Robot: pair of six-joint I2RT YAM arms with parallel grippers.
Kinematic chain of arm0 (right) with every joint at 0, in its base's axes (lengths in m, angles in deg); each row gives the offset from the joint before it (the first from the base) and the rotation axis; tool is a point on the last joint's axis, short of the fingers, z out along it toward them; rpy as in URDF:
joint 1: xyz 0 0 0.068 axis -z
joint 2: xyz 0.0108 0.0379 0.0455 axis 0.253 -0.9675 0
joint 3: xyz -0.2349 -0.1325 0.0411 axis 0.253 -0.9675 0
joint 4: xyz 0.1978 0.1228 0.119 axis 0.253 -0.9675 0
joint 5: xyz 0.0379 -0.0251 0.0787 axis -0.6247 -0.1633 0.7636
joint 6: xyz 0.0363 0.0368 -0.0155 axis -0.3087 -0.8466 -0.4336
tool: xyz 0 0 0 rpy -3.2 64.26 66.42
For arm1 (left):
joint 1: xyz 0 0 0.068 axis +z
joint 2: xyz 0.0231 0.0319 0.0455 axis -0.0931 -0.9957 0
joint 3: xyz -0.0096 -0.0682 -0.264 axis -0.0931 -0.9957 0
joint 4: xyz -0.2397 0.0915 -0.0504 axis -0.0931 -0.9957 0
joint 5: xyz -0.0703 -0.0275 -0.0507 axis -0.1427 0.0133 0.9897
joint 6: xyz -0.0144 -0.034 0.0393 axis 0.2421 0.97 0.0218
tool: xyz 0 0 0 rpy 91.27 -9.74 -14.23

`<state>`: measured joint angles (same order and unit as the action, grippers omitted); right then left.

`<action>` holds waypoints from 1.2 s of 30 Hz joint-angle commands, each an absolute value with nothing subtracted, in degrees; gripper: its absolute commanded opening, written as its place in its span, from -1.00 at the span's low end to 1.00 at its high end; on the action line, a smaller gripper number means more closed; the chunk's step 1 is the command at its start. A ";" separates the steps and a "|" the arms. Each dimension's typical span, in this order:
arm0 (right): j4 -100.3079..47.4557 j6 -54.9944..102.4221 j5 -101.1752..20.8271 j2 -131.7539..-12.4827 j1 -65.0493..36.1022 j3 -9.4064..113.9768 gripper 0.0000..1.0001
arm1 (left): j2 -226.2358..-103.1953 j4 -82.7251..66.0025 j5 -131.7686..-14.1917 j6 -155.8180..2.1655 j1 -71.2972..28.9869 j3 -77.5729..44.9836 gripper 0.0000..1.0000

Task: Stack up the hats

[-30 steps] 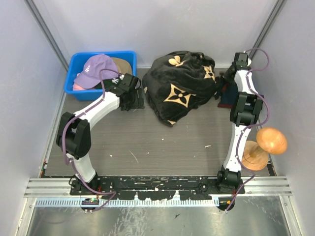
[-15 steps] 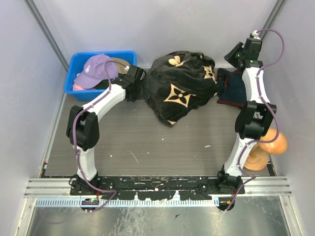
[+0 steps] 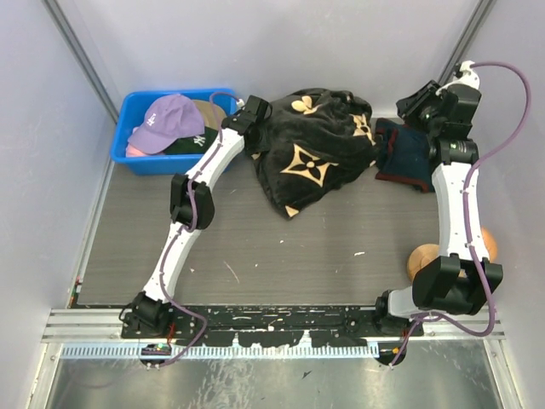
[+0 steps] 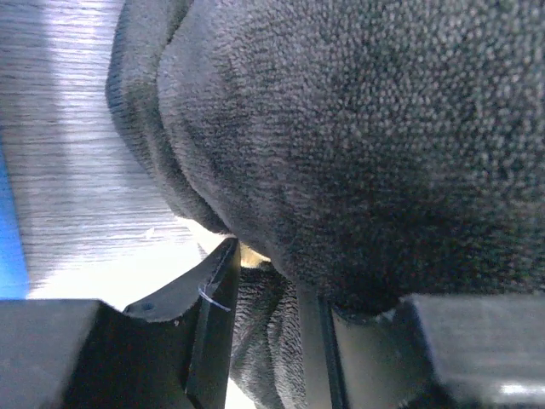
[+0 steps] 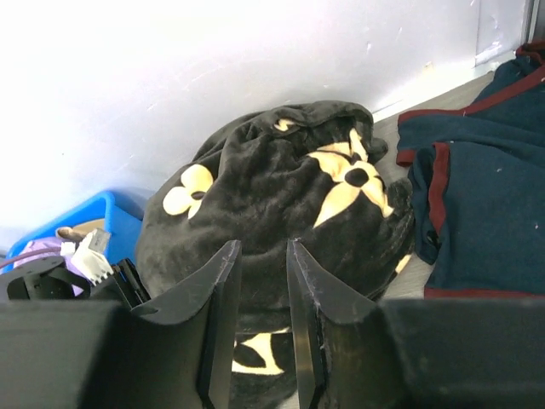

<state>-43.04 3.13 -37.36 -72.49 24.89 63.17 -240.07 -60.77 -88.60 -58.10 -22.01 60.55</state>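
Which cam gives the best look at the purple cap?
Top external: the purple cap lies in full view in the blue bin. Right wrist catches only the bin's corner; cap not clear. Left wrist is filled by black cloth.

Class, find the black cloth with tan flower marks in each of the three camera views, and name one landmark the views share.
Top external: black cloth at back centre, between the arms.
Left wrist: it fills most of the picture, very close.
Right wrist: it sits at centre, beyond the fingers.
Shared landmark: blue bin, left of the cloth in every view.
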 commanded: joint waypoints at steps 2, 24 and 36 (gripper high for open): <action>-44.36 3.34 -40.48 -67.61 23.85 59.36 -0.32 | -242.15 -48.13 -79.29 -51.97 -22.24 62.46 -0.25; -47.71 5.68 -42.10 -60.09 21.32 53.84 -0.33 | -243.56 -28.86 -60.36 -51.52 -29.47 62.09 -0.03; -48.38 7.28 -43.15 -59.94 20.81 57.61 -0.19 | -202.20 -23.60 -66.89 -61.94 -27.66 11.74 0.41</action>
